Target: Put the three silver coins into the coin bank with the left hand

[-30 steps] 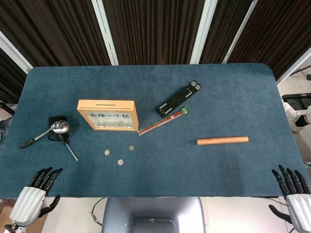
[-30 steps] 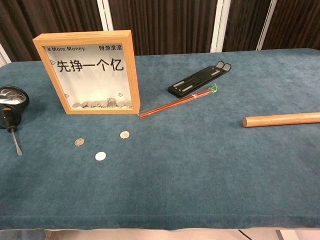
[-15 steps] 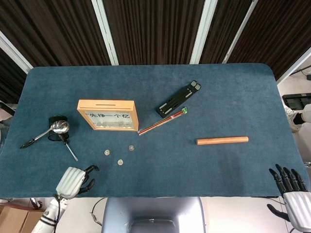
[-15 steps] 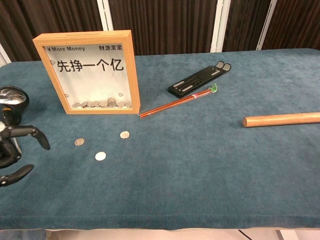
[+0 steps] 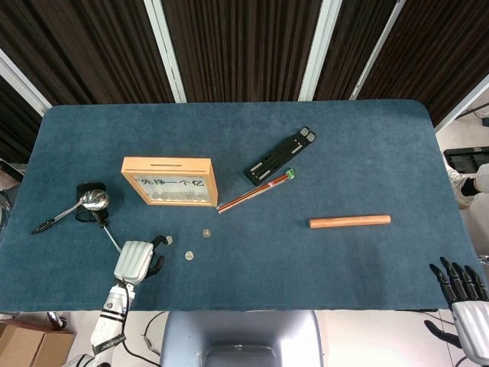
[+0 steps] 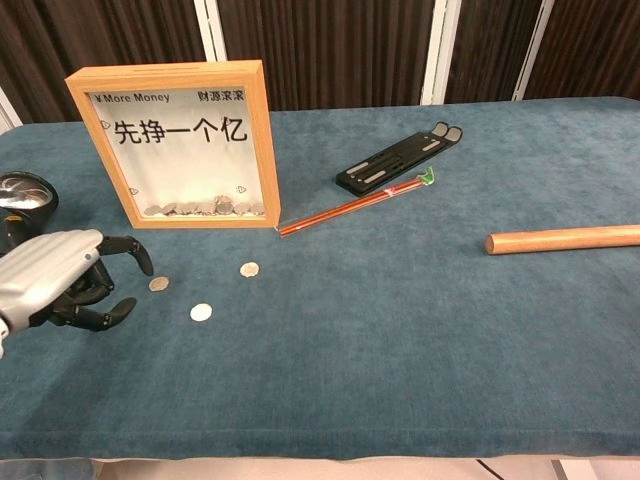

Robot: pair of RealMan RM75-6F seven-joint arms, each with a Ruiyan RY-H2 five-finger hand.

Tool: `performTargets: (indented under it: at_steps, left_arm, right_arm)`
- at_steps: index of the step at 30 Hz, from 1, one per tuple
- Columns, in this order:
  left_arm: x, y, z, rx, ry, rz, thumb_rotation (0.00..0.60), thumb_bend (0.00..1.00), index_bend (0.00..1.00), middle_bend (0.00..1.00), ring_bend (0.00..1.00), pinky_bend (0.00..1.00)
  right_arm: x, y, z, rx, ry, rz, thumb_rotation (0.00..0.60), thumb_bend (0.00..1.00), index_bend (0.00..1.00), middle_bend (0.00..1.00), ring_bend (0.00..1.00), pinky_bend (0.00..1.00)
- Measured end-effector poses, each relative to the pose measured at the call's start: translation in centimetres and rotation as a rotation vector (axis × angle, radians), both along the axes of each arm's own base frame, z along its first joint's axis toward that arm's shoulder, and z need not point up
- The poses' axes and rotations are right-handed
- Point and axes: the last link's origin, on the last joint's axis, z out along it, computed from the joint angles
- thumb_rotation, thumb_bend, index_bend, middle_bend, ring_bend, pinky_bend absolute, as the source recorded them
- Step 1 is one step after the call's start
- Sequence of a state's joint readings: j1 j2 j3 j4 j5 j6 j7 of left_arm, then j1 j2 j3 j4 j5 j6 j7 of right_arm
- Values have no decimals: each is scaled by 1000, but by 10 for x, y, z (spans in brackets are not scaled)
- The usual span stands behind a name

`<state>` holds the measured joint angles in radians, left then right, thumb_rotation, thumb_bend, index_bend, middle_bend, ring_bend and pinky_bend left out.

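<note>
- The left hand (image 5: 138, 260) hovers low over the table (image 5: 306, 153), near its front edge, just left of the coins. Its fingers (image 6: 125, 250) are curled and spread, with nothing between them, so it holds nothing.
- The three silver coins lie loose on the cloth in front of the coin bank (image 6: 176, 143): the left coin (image 6: 158, 284) sits just beside the fingertips, the front coin (image 6: 201, 312) is nearest the table edge, and the right coin (image 6: 249, 269) lies closest to the bank.
- The coin bank stands upright as a wooden frame with a clear front, a slot in its top edge, and some coins already heaped at the bottom.
- Judged from this, the task is at its first step: reaching for the first coin, none yet lifted.
- The next move calls for lowering the fingertips onto the left coin and pinching it off the soft cloth, which may be fiddly because it lies flat.
- The right hand (image 5: 464, 290) hangs off the table's near right corner, fingers apart and holding nothing.
</note>
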<state>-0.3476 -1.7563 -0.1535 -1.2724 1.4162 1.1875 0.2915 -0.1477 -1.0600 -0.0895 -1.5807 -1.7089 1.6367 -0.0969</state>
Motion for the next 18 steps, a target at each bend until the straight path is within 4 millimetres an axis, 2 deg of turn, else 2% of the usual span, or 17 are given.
performTargets:
  at_steps: [7, 18]
  left_arm:
    - [8, 12, -14, 8, 59, 8, 600, 392, 405, 1000, 1000, 1000]
    - [9, 22, -23, 8, 102, 39, 600, 397, 417, 1000, 1000, 1000]
  right_arm:
    - [0, 0, 1, 2, -2, -2, 600, 223, 0, 0, 0, 0]
    - [-1, 1, 2, -1, -4, -5, 600, 223, 0, 0, 0, 0]
